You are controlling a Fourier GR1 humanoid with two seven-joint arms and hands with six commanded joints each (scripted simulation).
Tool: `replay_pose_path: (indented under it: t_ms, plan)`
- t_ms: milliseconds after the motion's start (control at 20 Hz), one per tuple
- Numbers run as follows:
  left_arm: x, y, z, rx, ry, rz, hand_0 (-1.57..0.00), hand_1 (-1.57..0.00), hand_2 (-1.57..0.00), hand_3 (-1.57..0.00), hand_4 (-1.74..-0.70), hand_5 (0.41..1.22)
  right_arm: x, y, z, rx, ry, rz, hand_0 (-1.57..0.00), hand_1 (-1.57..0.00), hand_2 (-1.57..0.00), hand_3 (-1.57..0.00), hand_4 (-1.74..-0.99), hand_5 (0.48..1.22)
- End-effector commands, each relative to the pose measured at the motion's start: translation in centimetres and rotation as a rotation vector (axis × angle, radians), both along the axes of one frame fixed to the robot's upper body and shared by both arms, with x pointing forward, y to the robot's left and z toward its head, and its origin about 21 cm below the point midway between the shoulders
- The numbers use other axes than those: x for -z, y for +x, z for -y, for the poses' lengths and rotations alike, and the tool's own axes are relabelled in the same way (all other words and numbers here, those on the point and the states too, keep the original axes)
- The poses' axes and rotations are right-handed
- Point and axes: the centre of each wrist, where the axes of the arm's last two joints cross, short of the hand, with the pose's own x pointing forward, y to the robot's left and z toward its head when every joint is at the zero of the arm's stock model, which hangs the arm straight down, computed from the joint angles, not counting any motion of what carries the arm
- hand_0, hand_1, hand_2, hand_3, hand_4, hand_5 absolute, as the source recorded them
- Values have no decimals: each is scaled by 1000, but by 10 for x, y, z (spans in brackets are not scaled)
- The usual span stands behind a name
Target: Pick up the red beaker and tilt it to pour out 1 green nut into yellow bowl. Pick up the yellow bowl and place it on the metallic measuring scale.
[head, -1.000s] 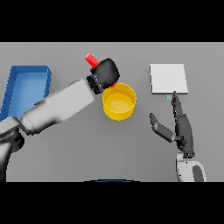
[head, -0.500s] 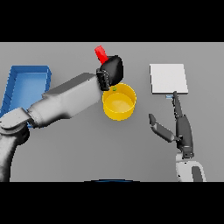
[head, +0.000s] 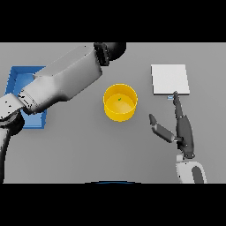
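The yellow bowl (head: 120, 102) stands upright on the grey table (head: 88, 150) near the centre of the head view, and a single green nut (head: 118, 99) lies on its inner floor, slightly toward 12 o'clock of the bowl's middle. The metallic measuring scale (head: 170, 79), a flat pale square, lies at about 2 o'clock from the bowl, apart from it. The red beaker cannot be made out in the view. The left arm enters from the 9 o'clock side and runs diagonally toward 1 o'clock; the left hand (head: 112, 50) sits at the scene's upper limit, at roughly 12 o'clock from the bowl, and only a dark rounded part of it shows, so whether its fingers are curled or straight cannot be told. A blue tray (head: 20, 75) lies at 9 o'clock from the bowl, partly covered by the left arm. The right hand (head: 182, 128) hovers at about 4 o'clock from the bowl, holding nothing, with fingers straight and spread wide; its fingers reach toward 12 o'clock to the scale's near edge, and the thumb points toward 10 o'clock.
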Motion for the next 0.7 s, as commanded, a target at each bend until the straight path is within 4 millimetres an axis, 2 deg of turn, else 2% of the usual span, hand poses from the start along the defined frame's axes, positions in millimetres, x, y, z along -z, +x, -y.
replay_pose_path:
  t_ms: [0, 50, 150, 250, 300, 450, 550, 650]
  plan:
    - [-15, 2, 2, -2, -36, 18, -1571, -1571, -1434, -1266, -1689, 1221, -1, 0, 3, -1, 1, 6, 1, 1, 1, 1, -1190, 594]
    - [-32, 7, -5, -22, -69, 33, -1571, -1571, -1461, -1041, -1699, 1221, 1, 1, 3, -8, 15, -4, 1, 1, 1, 1, -1186, 596]
    - [-64, 19, -22, -72, -155, 76, -1571, -1571, -1501, -1232, -1705, 1221, 0, 2, 1, -25, 35, 4, 1, 1, 1, 1, -1181, 593]
    - [-89, 27, -33, -160, -284, 92, -1571, -1571, -1526, -1354, -1715, 1221, -4, 3, 0, -39, 65, 1, 1, 1, 1, 1, -1183, 595]
    - [-102, 32, -44, -219, -375, 90, -1571, -1571, -1535, -1397, -1720, 1221, -4, 3, -1, -38, 63, 12, 1, 1, 1, 1, -1193, 597]
    - [-114, 48, -98, -438, -722, 69, -1571, -1571, -1553, -1365, -1729, 1221, 0, 4, 0, -43, 68, -7, 1, 1, 1, 1, -1209, 593]
    - [-108, 54, -140, -537, -943, 45, -1571, -1571, -1559, -1368, -1733, 1221, 0, 5, -1, -54, 82, 2, 1, 1, 1, 1, -1224, 592]
    - [-103, 55, -176, -580, -1129, 19, -1571, -1571, -1563, -1396, -1736, 1221, 2, 4, 8, -48, 57, 10, 1, 1, 1, 1, -1222, 587]
